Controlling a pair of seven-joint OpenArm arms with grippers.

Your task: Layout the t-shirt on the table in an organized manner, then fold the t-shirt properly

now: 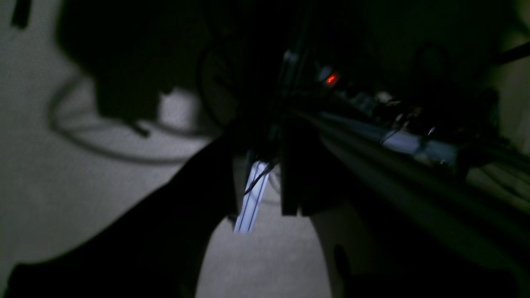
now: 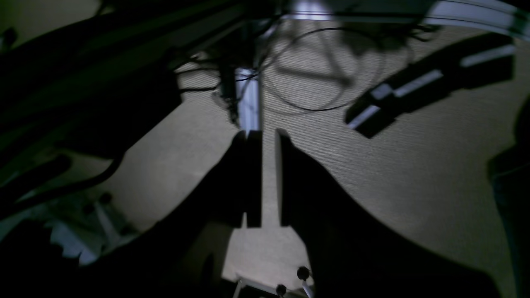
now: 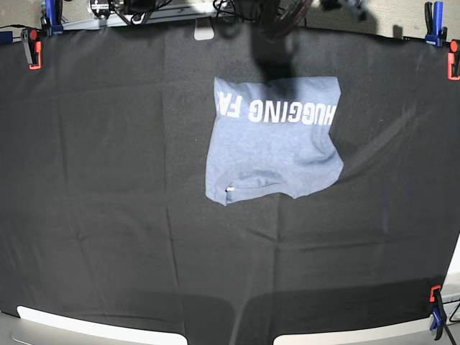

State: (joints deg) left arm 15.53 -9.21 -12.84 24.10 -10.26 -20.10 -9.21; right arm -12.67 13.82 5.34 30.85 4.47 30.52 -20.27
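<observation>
Left wrist view: dark and blurred. You see carpeted floor [image 1: 62, 186], cables and a pale metal rail [image 1: 252, 198]. Left gripper [image 1: 265, 182] fingers: gap cannot be told here. No shirt in frame.

Right wrist view: right gripper [image 2: 269, 178] fingers stand narrowly apart, nothing between them; floor and a cable loop [image 2: 314, 70] behind.

Base view: the t-shirt [image 3: 272, 140] lies folded into a rough rectangle on the table [image 3: 100, 180], toward the far edge, lettering up. Neither arm is over it. If you refold, square the ragged near hem first. Black cloth is creased, clamps [image 3: 31, 47] at the corners.
</observation>
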